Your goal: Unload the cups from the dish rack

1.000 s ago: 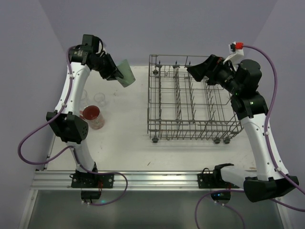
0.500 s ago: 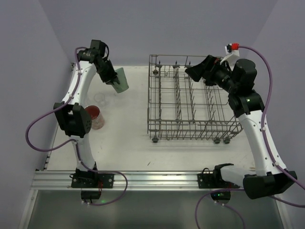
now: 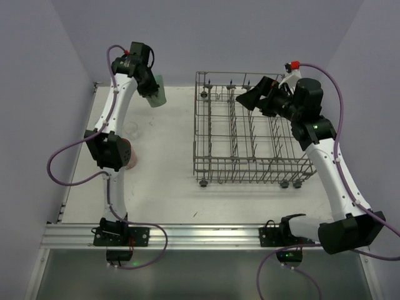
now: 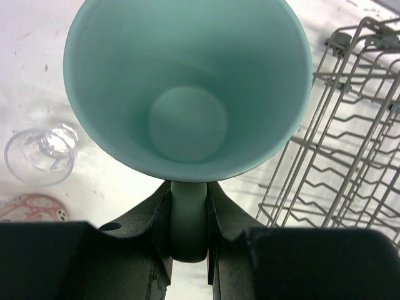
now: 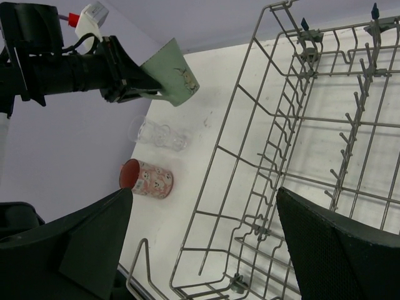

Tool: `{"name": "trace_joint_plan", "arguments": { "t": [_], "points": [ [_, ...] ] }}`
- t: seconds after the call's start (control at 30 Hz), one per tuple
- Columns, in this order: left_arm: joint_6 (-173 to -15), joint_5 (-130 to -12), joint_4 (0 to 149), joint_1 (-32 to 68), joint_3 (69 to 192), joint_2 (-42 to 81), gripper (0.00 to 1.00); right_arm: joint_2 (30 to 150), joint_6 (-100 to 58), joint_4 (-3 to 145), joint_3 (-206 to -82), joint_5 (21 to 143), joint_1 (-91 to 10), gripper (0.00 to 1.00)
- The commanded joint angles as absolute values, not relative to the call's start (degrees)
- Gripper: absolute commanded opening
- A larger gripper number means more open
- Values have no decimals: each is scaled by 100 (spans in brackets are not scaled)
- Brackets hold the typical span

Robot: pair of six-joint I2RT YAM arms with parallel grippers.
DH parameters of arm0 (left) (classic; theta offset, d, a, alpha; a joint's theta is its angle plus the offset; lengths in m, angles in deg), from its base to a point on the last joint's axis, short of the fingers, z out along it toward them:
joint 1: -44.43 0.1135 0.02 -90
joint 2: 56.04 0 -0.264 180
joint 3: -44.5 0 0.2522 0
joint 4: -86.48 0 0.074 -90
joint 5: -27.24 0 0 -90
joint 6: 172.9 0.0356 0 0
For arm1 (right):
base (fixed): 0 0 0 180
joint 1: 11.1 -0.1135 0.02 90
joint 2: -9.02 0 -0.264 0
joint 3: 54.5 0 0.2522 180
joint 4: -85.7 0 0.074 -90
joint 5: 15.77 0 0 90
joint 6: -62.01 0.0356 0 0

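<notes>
– Where's the pale mint-green mug (image 4: 187, 94)?

– In the air over the far-left corner of the white table (image 3: 175, 187), left of the large grey wire dish rack (image 3: 250, 169). The left gripper (image 4: 187, 212) is clenched on its handle, likely so the mug can go down upright.

– And the other cups?

– The clear glass tumblers (image 5: 159, 134) and the pink-red patterned cup (image 5: 147, 178) stand on the table, nearer than the mug. The rack looks unloaded.

– The right gripper (image 3: 250, 99)?

– Spread wide and holding nothing, above the rack's far side.
</notes>
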State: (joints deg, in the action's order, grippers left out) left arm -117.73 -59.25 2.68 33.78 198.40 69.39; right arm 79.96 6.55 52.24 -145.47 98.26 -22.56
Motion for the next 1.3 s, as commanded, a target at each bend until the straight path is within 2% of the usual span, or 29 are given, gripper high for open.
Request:
{"name": "trace_joint_plan", "arguments": {
  "t": [0.0, 0.43, 1.27],
  "points": [
    [-11709, -5266, 391, 3327, 20617, 7210, 0, 8056, 673, 5384, -14657, 9998, -2331, 99],
    [-11771, -4597, 135, 3362, 22058, 8397, 0, 7986, 620, 5384, -14385, 9954, -2340, 99],
    [-11841, -4280, 170, 3354, 22464, 9399, 0, 7810, 576, 5489, -14059, 9980, -2349, 99]
  ]
}}
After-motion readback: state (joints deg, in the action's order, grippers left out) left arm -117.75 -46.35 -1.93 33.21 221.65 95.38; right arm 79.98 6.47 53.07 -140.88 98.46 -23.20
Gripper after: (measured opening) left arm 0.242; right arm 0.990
